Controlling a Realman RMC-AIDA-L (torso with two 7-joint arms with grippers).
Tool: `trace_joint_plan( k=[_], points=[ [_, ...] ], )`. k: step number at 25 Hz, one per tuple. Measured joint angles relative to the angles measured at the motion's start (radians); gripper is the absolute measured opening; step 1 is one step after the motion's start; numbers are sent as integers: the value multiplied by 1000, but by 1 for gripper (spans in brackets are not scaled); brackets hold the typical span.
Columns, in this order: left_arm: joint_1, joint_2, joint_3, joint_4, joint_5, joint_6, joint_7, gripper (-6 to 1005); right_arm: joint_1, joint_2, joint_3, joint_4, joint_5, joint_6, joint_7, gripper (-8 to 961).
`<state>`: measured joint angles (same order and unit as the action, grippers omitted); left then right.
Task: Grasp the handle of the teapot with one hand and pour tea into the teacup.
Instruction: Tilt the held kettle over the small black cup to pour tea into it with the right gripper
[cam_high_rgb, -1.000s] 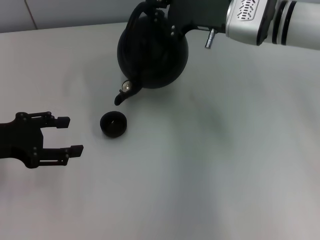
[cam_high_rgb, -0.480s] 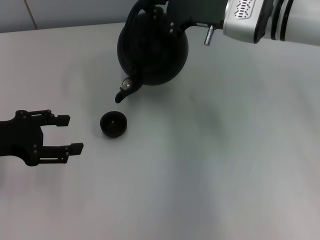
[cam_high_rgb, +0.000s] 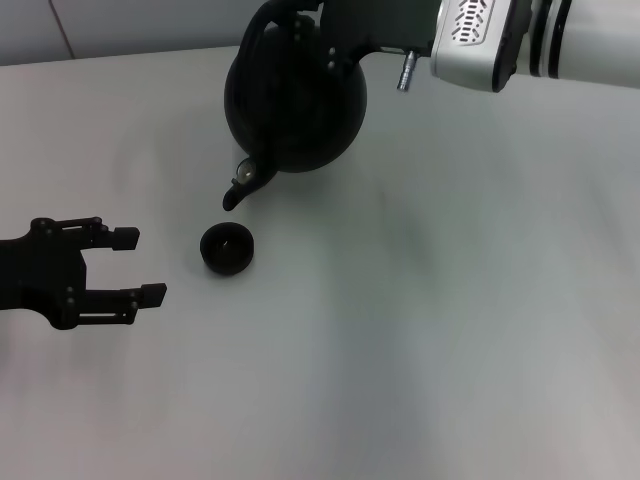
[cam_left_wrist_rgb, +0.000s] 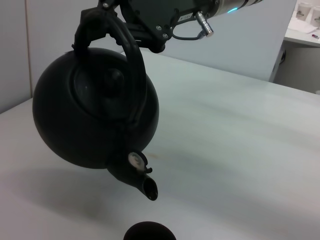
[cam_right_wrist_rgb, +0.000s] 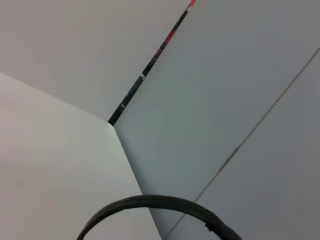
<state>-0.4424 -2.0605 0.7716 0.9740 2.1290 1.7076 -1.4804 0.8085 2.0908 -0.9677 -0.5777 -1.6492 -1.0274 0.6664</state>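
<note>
The pale grey table carries only the teacup among loose items; a grey wall panel stands behind its far edge, and nothing lies between the teacup and the spout. Taking the teacup as reference: the teapot hangs above and beyond it, clear of the table in the left wrist view, tilted so that the spout points down toward the teacup, its tip just short of the cup's far rim and slightly to the robot's left of centre. No stream of tea can be made out. The right gripper reaches in from the robot's right of the teacup, clamped on the handle at its crown, with the silver-and-white forearm running off the right edge. The left gripper rests low on the robot's left of the teacup, well apart from it, fingers spread and pointing toward the cup, holding nothing. The top of the handle and the right gripper's fingertips are cut off by the head view's upper edge; the right wrist view shows only an arc of the handle against the wall, and the teacup's contents appear dark and cannot be judged.
</note>
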Motion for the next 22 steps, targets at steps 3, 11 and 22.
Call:
trace_joint_plan(
  k=[3,11,22],
  points=[
    [0,1,0,0,0,-1,0,798,0,0,-9,-2,4,6,-8,81],
    [1,2,0,0,0,-5,0,798,-11,0,-130,-8,105,76,-65,80],
    [1,2,0,-1,0,-12,2,798,-18,0,-149,-17,123,72,-69,79]
  ],
)
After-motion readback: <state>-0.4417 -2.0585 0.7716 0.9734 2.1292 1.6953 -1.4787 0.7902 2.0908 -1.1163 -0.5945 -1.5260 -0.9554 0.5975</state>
